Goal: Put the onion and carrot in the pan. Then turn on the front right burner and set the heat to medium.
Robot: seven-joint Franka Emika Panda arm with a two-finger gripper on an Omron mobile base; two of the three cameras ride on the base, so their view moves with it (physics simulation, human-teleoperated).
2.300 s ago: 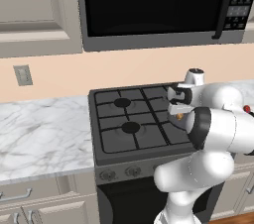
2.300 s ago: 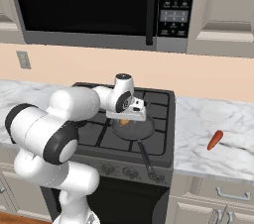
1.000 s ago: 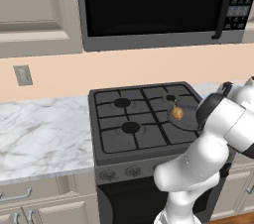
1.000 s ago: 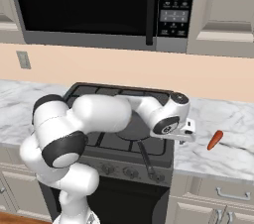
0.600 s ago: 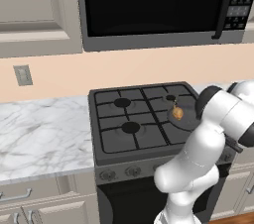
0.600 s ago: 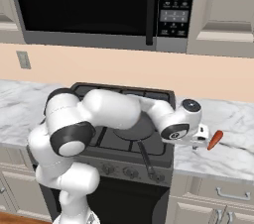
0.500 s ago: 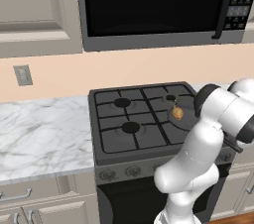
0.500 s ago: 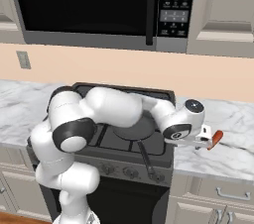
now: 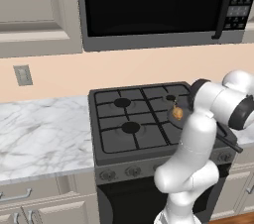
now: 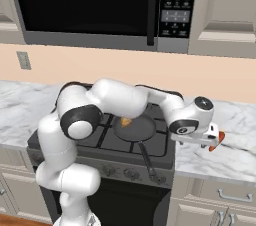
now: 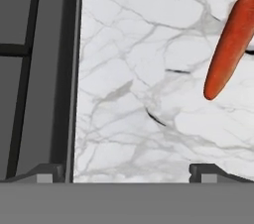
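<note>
Jaws spread wide and empty above the marble counter (image 11: pixel 149 69), just beside the carrot (image 11: pixel 228 49) lying there right of the stove (image 9: pixel 124 134). The onion (image 9: pixel 176 113) sits in the pan (image 10: pixel 135 128). Microwave (image 10: pixel 100 5) overhead.

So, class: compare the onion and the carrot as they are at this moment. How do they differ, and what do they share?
The onion is a small, round, tan bulb; the carrot is a long, tapered, orange-red stick. The onion already sits in the pan on the stove; the carrot lies on the marble counter beside the stove. Shared: the open gripper holds neither.
</note>
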